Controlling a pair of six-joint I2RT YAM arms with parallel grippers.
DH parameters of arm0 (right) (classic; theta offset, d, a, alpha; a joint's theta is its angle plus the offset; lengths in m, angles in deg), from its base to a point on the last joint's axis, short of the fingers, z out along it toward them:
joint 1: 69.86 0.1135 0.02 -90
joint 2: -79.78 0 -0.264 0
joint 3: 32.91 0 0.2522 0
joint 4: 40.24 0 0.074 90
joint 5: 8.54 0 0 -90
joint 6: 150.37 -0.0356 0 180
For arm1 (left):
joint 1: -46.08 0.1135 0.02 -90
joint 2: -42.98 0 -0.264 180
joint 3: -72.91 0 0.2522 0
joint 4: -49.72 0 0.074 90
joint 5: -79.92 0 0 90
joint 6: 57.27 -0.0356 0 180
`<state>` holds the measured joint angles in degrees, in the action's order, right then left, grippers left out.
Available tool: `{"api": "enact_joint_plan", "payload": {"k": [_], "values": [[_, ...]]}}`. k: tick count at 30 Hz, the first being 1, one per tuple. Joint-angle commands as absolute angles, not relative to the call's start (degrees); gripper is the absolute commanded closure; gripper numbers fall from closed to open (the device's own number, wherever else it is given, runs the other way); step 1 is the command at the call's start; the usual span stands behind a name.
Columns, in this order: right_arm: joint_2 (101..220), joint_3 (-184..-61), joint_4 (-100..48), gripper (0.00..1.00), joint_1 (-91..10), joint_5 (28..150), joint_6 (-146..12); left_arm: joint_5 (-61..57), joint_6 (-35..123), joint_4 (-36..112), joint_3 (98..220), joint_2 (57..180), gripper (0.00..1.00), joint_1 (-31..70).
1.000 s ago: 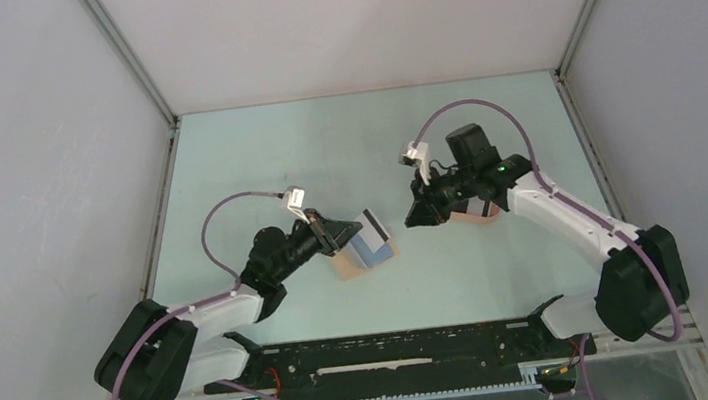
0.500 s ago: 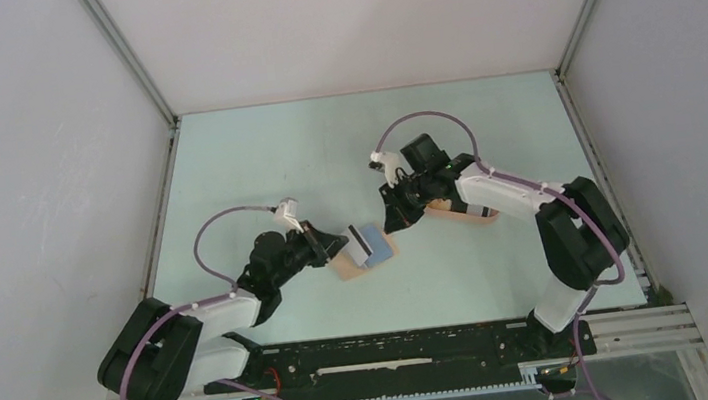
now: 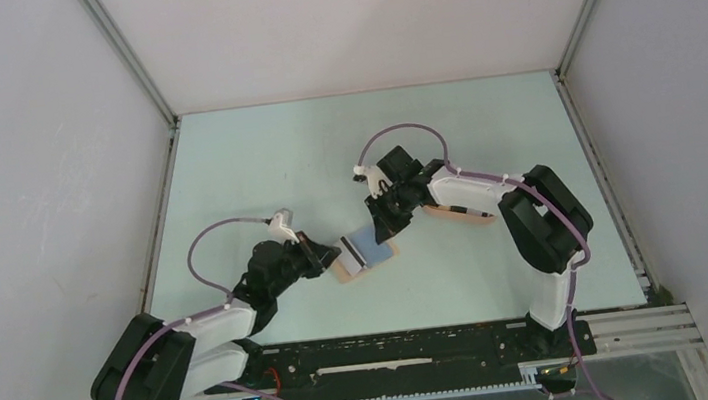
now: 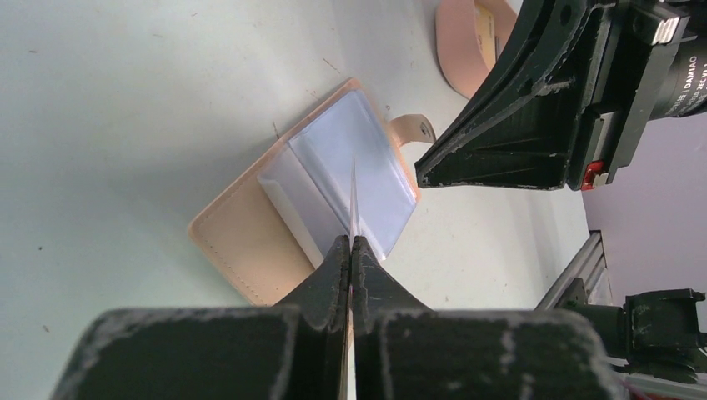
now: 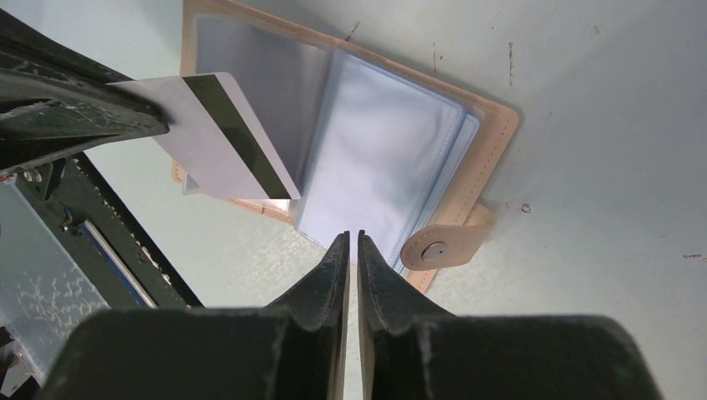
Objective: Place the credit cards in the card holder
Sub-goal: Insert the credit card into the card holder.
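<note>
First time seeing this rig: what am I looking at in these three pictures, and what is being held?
Two robot arms, each ending in a two-finger gripper, are bolted at the near edge of a table. One picture looks down from above; the other two come from a camera on each wrist. An open card holder with clear sleeves lies on the table, a peach tray nearby. The left gripper is shut on a pale card with a dark stripe, over the holder. The right gripper hovers at the holder's strap edge, fingers nearly together; whether they pinch anything I cannot tell.
</note>
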<state>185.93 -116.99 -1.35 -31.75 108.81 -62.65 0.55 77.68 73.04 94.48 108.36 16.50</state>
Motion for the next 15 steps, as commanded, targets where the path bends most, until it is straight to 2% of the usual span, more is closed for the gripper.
{"api": "enact_joint_plan", "payload": {"k": [1,15], "values": [[186.75,-119.21,-0.54,0.86,-30.71,107.31,-63.67,-1.69,77.47,72.42,93.63,107.36,1.00,16.81],[189.15,-120.07,1.22,0.87,-30.40,106.76,-62.92,3.13,87.34,80.25,94.39,114.07,1.00,17.96]]}}
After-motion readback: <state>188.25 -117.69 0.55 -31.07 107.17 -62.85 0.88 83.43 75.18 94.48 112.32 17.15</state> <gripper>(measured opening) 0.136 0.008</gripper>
